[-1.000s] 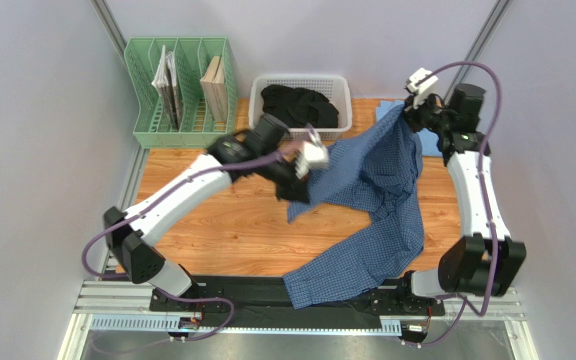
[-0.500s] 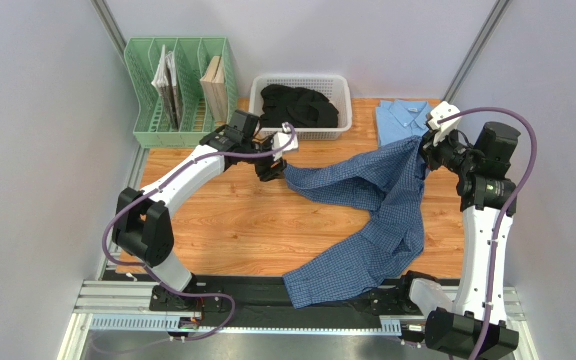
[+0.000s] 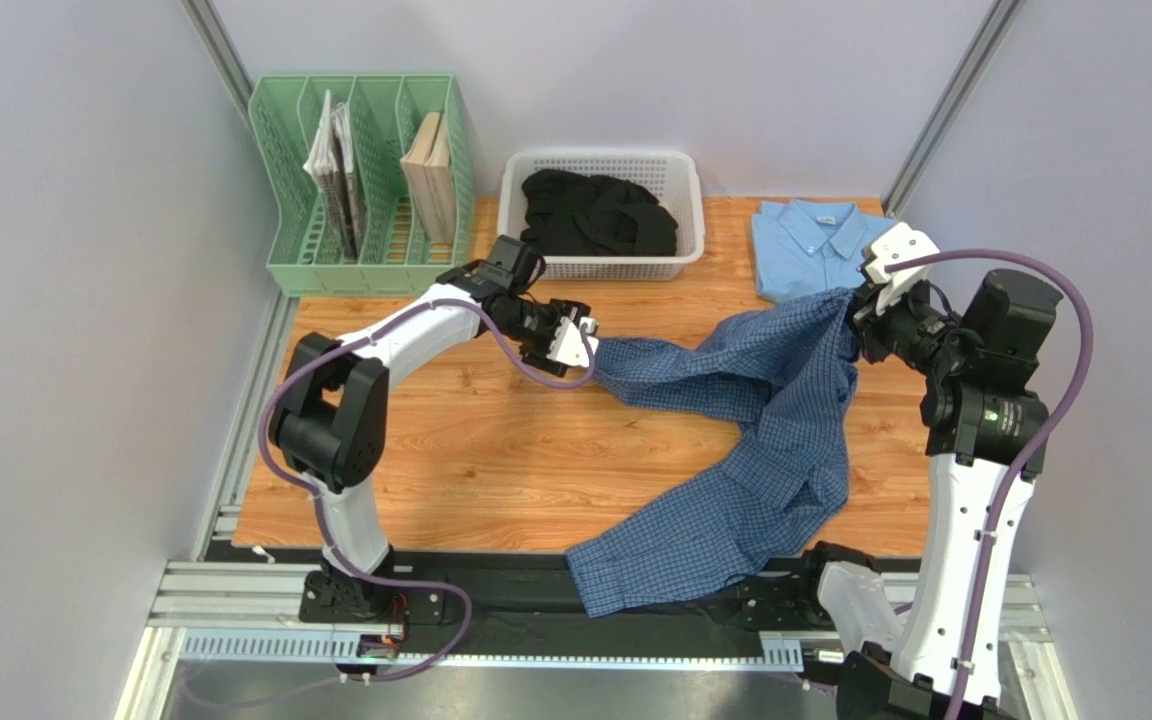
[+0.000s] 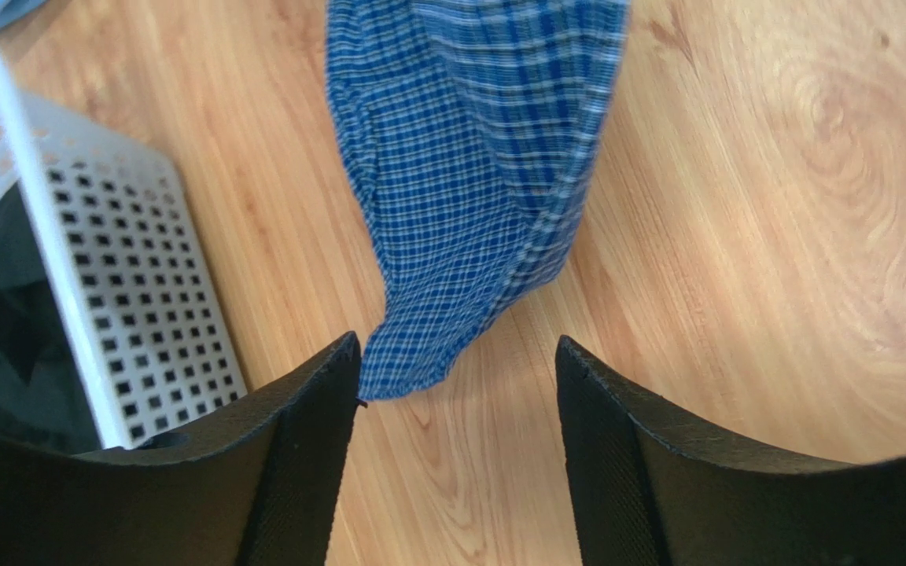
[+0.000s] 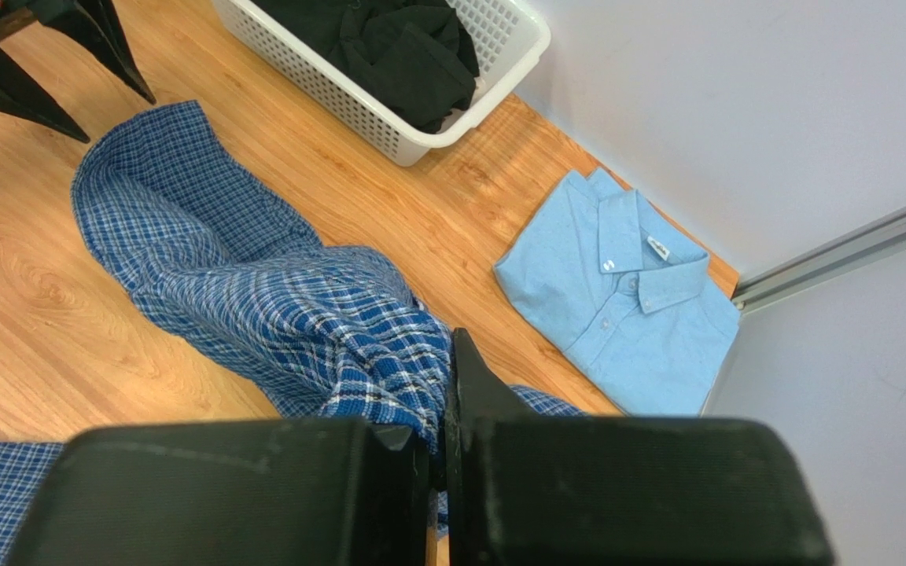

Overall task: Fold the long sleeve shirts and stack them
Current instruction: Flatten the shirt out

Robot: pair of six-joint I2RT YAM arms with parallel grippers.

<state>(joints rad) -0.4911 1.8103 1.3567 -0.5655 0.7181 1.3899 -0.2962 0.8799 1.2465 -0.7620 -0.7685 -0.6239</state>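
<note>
Okay, left pincer (image 4: 458, 354) is open and empty; right pincer (image 5: 440, 395) is clenched on the dark blue shirt (image 3: 755, 398), which sprawls across the bench (image 3: 432, 450) to its near edge. Lay it flat before folding, clear of the light blue shirt (image 3: 815, 248) at the far right corner.

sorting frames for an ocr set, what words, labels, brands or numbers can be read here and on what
No text can be read in any view.
The neck label of the light blue shirt: a white tag, too small to read.
The books in the green rack: any print is too small to read.
The checked shirt and the basket: no text shows.
</note>
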